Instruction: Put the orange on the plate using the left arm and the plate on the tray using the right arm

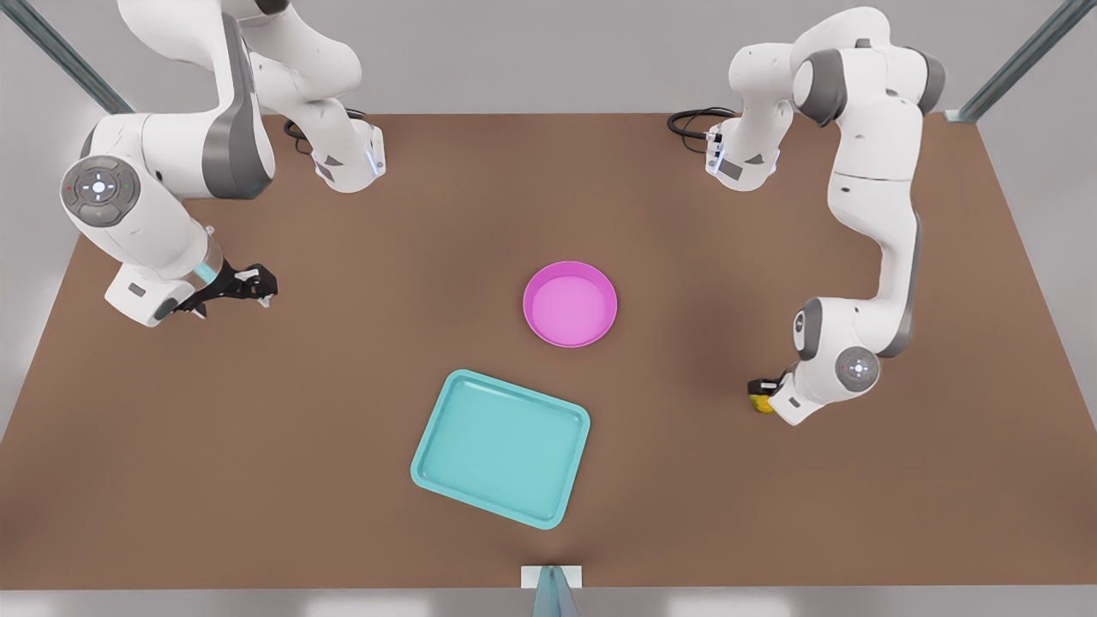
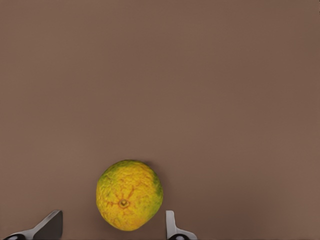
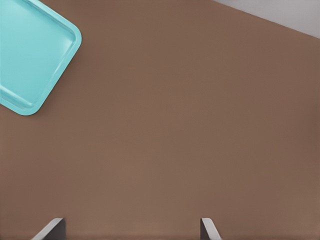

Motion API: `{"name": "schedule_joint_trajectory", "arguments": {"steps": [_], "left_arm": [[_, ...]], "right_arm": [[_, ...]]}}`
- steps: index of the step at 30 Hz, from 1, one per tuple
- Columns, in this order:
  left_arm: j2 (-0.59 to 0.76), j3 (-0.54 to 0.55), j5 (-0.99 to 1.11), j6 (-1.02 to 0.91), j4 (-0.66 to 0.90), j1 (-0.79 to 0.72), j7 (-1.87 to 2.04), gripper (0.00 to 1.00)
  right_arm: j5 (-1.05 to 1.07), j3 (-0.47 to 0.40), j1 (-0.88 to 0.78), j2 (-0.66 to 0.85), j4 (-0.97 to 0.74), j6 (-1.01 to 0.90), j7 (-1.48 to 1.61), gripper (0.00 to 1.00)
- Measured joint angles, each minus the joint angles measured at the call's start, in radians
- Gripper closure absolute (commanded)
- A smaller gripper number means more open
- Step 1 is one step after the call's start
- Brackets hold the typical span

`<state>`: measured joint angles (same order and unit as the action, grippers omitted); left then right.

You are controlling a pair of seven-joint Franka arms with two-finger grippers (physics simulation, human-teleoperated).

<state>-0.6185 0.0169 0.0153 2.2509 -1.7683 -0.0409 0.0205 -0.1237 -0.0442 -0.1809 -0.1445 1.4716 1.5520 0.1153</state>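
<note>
The orange (image 1: 759,404) (image 2: 129,195), yellow with green patches, lies on the brown table at the front view's right. My left gripper (image 1: 759,391) (image 2: 112,225) is lowered over it and open, one finger on each side of the fruit. The pink plate (image 1: 570,304) sits empty near the table's middle. The teal tray (image 1: 501,447) (image 3: 30,55) lies empty just in front of the plate. My right gripper (image 1: 253,284) (image 3: 131,227) waits open above bare table at the front view's left, holding nothing.
Both arm bases (image 1: 347,158) (image 1: 741,158) stand at the table's back edge with black cables beside them. A small grey post (image 1: 551,590) is at the middle of the front edge. Bare tabletop surrounds the plate and tray.
</note>
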Motion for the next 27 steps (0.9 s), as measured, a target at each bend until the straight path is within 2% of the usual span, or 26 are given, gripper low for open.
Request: {"name": "schedule_joint_trajectory", "arguments": {"steps": [14,16,21,22,23,25,27], "left_arm": [[-0.062,0.0,0.005,0.116,-0.012,-0.002,-0.019,0.0],[-0.065,0.0,0.005,0.124,-0.012,-0.002,-0.021,0.19],[-0.071,0.0,0.002,0.135,-0.012,-0.002,-0.023,0.19],[-0.073,0.0,0.001,0.137,-0.012,-0.002,-0.024,0.22],[-0.073,0.0,0.001,0.138,-0.012,-0.001,-0.024,0.32],[-0.07,0.0,0.006,0.139,-0.012,-0.001,-0.02,0.43],[-0.062,0.0,0.012,0.138,-0.01,-0.001,-0.013,0.49]], "right_arm": [[0.0,-0.001,0.0,-0.005,0.0,-0.001,0.004,0.0],[0.0,-0.001,0.0,-0.006,0.001,-0.001,0.004,0.0],[0.0,-0.002,0.0,-0.008,0.001,-0.001,0.005,0.0],[0.0,-0.002,0.0,-0.008,0.001,-0.001,0.005,0.0],[0.0,-0.002,0.0,-0.008,0.001,-0.001,0.005,0.0],[0.0,-0.002,0.0,-0.008,0.001,-0.001,0.006,0.0],[0.0,-0.002,0.001,-0.008,0.001,-0.001,0.006,0.0]]}}
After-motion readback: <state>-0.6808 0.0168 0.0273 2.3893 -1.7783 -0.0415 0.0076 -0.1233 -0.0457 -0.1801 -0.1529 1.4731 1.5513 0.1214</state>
